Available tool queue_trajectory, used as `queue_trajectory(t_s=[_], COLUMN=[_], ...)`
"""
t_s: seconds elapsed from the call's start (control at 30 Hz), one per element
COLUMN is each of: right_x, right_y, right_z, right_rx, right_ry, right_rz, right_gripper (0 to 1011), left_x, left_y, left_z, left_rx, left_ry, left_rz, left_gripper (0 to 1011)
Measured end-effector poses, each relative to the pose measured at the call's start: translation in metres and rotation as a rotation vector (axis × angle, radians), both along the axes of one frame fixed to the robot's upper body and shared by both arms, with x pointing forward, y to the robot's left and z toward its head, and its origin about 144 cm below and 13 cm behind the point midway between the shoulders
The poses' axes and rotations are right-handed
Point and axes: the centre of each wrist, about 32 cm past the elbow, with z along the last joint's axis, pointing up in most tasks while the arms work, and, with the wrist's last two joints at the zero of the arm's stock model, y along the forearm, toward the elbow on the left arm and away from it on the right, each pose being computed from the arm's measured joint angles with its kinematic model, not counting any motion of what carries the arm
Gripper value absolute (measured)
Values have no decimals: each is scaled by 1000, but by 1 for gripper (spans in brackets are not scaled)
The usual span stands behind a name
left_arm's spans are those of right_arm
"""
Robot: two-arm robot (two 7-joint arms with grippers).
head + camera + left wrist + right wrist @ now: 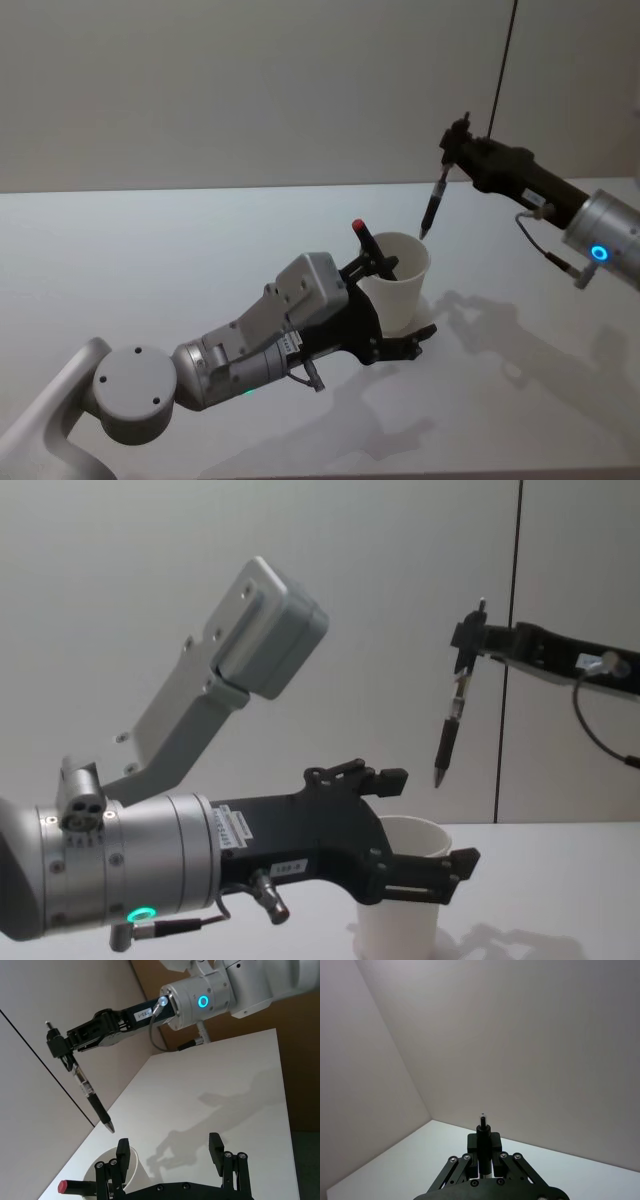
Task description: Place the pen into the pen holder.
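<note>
The right gripper (pixel 459 150) is clenched on the top end of a black pen (pixel 436 201), which hangs nearly upright below it with its tip pointing down. The tip sits just above the far rim of the white paper cup (pixel 400 280), not yet inside it. The cup stands on the white desk (pixel 150 260), below and to the left of the right gripper.

The left gripper (pixel 395 305) has its fingers spread in front of the cup, which is not between them but behind the far finger; whether they press the cup wall cannot be told. A second pen with a red cap (pixel 368 240) already leans inside the cup, beside the left gripper's far finger.
</note>
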Motion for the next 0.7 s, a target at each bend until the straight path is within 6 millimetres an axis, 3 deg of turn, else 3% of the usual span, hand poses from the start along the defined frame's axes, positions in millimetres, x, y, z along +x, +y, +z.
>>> queue_trajectory(t_s=[0.7], right_x=[23], right_y=[21], right_z=[-18], right_rx=[-89], right_ry=[15], right_rz=[21], right_gripper=[151], left_x=[0], left_y=[0], left_z=[0], left_rx=[0], left_ry=[0], left_rz=[0], left_gripper=[1004])
